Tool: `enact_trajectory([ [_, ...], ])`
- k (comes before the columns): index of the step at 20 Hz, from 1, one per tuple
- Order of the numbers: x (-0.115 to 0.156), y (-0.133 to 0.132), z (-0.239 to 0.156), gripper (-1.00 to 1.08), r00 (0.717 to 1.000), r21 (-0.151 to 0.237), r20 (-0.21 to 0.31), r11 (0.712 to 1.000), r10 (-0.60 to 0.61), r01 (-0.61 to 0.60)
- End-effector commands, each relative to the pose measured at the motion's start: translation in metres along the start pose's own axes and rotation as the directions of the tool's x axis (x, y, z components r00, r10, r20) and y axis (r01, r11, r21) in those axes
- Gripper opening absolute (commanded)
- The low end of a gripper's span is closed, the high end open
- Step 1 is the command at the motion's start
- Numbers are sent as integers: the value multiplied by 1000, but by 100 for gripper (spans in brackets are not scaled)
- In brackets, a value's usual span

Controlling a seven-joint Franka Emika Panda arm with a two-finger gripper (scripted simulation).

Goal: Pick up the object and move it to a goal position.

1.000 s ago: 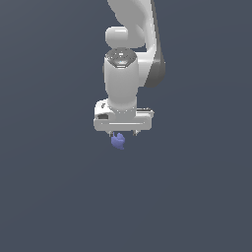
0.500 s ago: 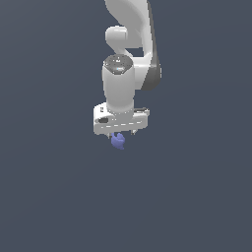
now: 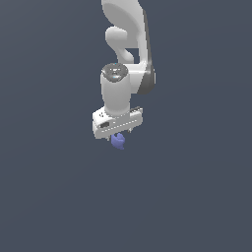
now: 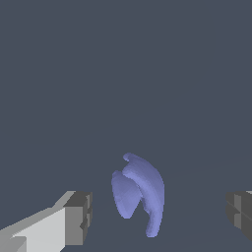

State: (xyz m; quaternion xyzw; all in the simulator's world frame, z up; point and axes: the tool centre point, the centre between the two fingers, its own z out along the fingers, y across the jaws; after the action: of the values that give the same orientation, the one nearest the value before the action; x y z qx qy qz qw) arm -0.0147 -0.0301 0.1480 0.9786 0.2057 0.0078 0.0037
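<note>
Looking at the wrist view, the gripper [image 4: 157, 224] has its pads spread wide apart, nothing clamped, with the purple lump [image 4: 139, 194] sitting between them, closer to one pad. So I'd centre over the lump first, drop low enough that the pads flank its bulk, then squeeze slowly so it doesn't squirt sideways.

You are looking at the object [image 3: 118, 141]: a small periwinkle, matte lump. In the wrist view the object [image 4: 138, 193] is showing a curved, shell-like form, two rounded lobes tapering to a narrow tip. In the exterior view it is sitting centred against the plain dark grey background, with its top edge partly hidden.
</note>
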Motion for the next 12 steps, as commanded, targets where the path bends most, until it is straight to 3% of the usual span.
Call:
enact_trajectory([
  [1,-6,0,7,100,998,1,2,998,-64,64],
  [12,-27,0,31,100,957,11,9,957,-289,289],
])
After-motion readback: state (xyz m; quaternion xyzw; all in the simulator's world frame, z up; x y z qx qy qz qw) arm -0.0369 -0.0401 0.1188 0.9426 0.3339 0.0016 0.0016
